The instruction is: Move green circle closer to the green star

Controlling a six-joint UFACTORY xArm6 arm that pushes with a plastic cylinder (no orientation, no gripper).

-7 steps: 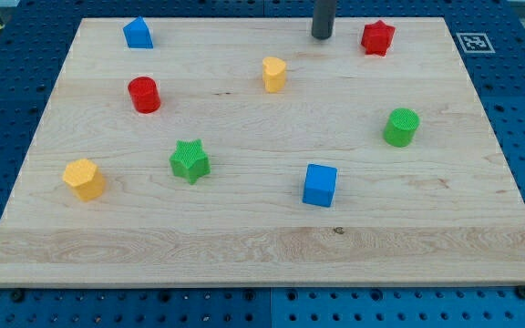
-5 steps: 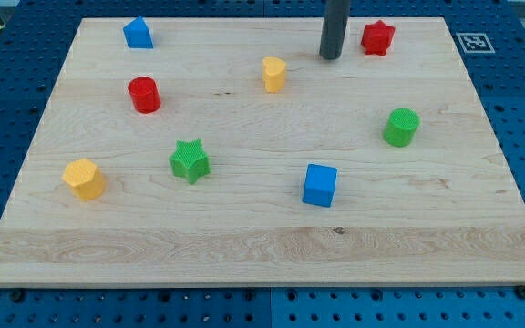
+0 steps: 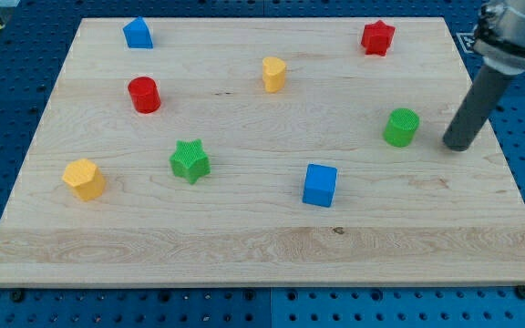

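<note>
Now, reading from the view's left, the green star is sitting on the tabletop left of centre, with a blue cube lying lower down between it and the green circle, which is resting toward the view's right. My tip is standing just beside the circle on its right, apart from it and not yet touching. I judge the approach step is ending: the next move is calling for a steady leftward push through the circle's centre, passing above the cube. No fingers are fitted here, only a rod.
</note>
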